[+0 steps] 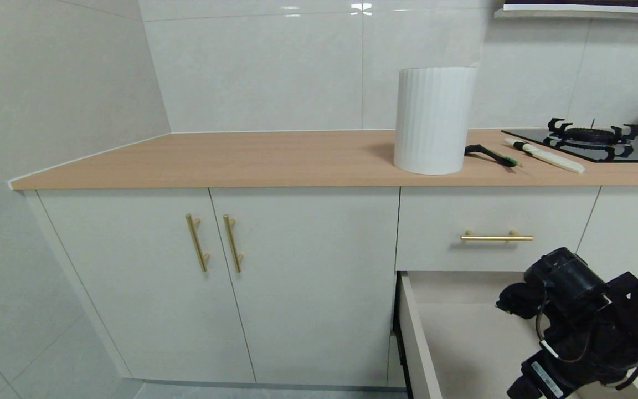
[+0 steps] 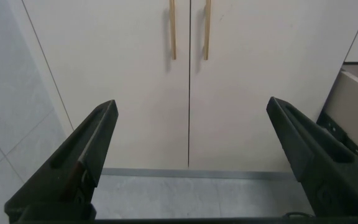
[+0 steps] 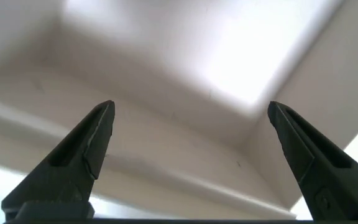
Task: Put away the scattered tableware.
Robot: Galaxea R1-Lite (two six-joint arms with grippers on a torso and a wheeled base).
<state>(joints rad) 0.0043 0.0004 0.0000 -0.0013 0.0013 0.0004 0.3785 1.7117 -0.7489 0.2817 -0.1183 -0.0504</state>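
Black-handled utensil (image 1: 490, 155) and cream utensil (image 1: 543, 155) lying on the counter (image 1: 241, 160) just right of the ribbed white holder (image 1: 434, 119); right gripper (image 3: 189, 107) splayed empty over the open drawer (image 1: 416, 332) (left gripper (image 2: 191, 102) likewise agape, facing the cabinet doors (image 2: 135, 93)), so might topple the holder reaching up.

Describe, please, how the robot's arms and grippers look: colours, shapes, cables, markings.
The right arm is black and bulky, with a rounded cylindrical housing, a thin dark cable looping beside it and a white printed label near its lower end. The left gripper and the right gripper each have two dark, flat, wedge-shaped fingers tapering to narrow tips.
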